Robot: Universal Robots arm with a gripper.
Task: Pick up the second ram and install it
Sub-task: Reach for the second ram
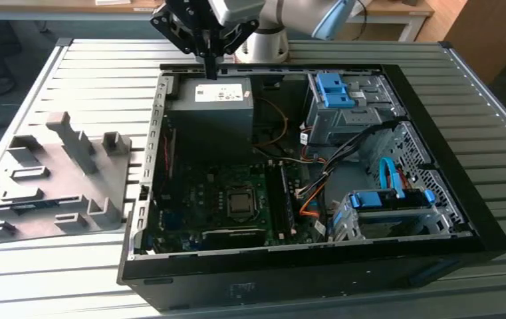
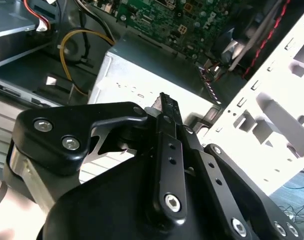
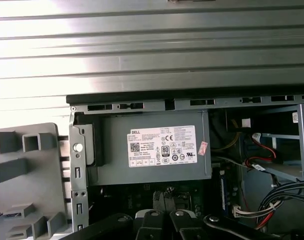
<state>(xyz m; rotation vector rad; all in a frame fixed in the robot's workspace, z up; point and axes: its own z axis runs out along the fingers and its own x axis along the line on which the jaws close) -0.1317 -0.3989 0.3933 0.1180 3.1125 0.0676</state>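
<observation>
Aloft, pincer (image 1: 210, 74) by power supply (image 1: 210, 109) edge.

A grey metal table (image 1: 40, 286) with a top of long parallel slats carries everything; its slats also show in the first wrist view (image 3: 152, 50). 1 open black computer case (image 1: 235, 291) lies flat on its side across the middle of the top, open face up. Just beside the case, on the exterior view's left, 1 flat grey fixture plate (image 1: 53, 193) with several raised holders and slots lies on the slats, its edge close to the case wall but apart from it. Beyond the case's far wall, the arm's pale round base (image 1: 266, 45) stands at the table's far edge. Bare slats run along every side of the case except the fixture plate's.
</observation>
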